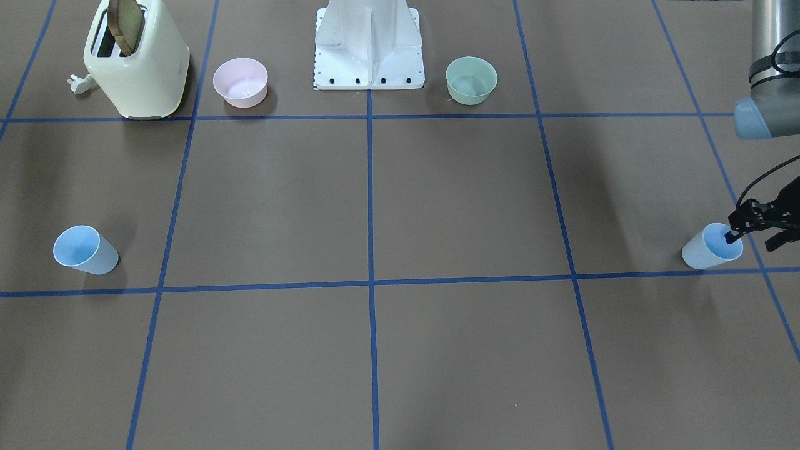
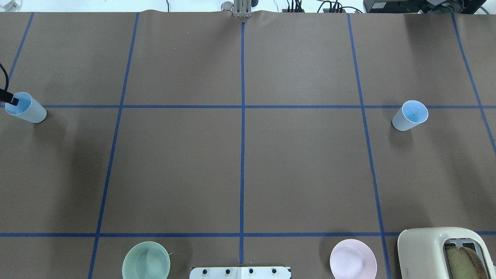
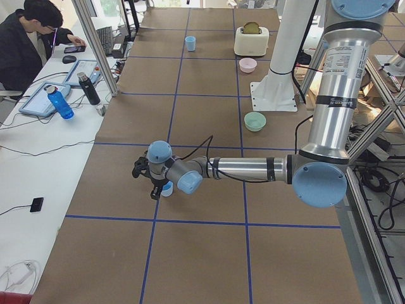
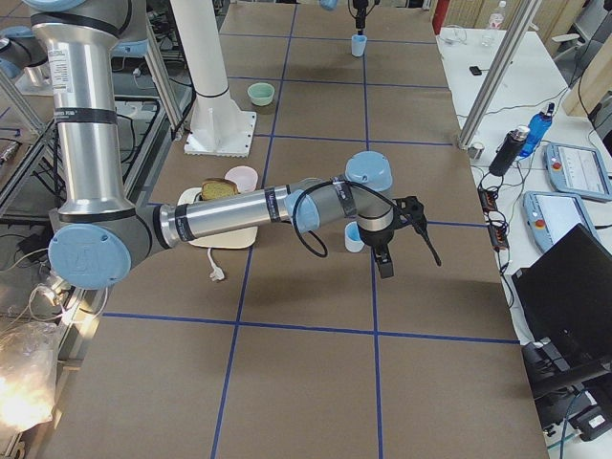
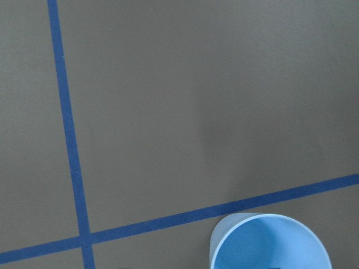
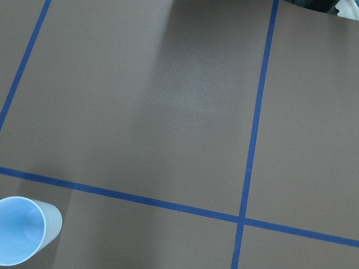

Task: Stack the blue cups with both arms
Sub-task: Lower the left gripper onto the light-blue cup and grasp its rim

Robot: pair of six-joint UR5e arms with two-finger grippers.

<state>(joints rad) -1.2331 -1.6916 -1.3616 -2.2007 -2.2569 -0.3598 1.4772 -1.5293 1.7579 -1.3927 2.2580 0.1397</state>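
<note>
Hanging low over the brown worktop (image 1: 462, 200), the left jaws are standing spread and straddling the rim of the first blue cup (image 1: 705, 255). One finger (image 1: 730, 237) is dipping into the cup's mouth, while the other is sitting outside its wall with a gap showing between it and the cup. I cannot tell whether the inner finger is touching the wall. The cup is standing upright directly beneath these jaws, at the end of the left arm (image 1: 772, 62).

The right arm (image 4: 229, 216) is stretching out above the worktop with the right jaws pointing down. They are standing spread wide open. The second blue cup (image 1: 84, 250) is standing upright and ungripped, below those jaws and off to one side.

A pink bowl (image 1: 240, 81), a green bowl (image 1: 472, 80) and a toaster (image 1: 137, 62) are sitting well apart from both sets of jaws.
</note>
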